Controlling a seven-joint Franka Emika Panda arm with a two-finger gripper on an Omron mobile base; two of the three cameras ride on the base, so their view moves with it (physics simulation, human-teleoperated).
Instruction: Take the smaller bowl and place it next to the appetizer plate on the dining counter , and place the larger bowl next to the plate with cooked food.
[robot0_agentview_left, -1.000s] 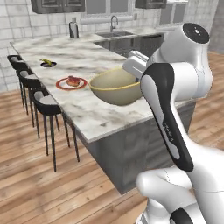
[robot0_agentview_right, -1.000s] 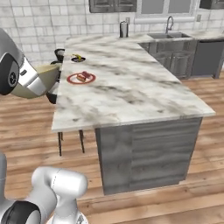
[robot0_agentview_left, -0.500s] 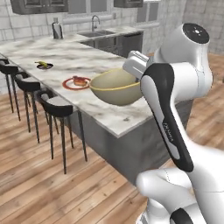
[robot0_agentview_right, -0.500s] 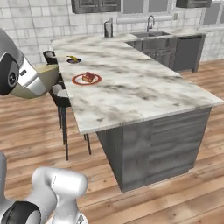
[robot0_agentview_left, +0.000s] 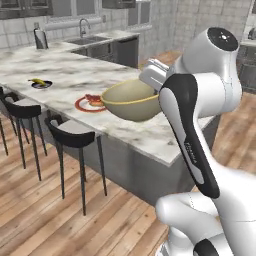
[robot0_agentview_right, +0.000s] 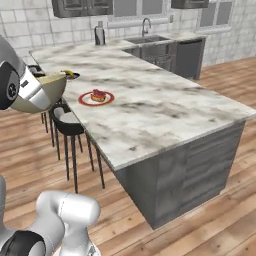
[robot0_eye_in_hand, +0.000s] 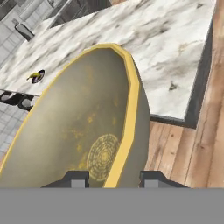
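A tiled kitchen with wood flooring surrounds the dining counter (robot0_agentview_left: 100, 80), its marble crossing the left base frame; the larger bowl (robot0_agentview_left: 131, 100) sits centre. Right base: the plate with cooked food (robot0_agentview_right: 96, 97) centre-left. Hand view: the gripper (robot0_eye_in_hand: 111, 179) clamps the bowl's rim at bottom.

stools (robot0_agentview_left: 70, 135): black, in a row left of and below the pincer | sink faucet (robot0_agentview_left: 83, 25): far beyond pincer, at back worktop | dark canister (robot0_agentview_right: 99, 36): beside faucet | wood floor (robot0_agentview_right: 210, 220): below
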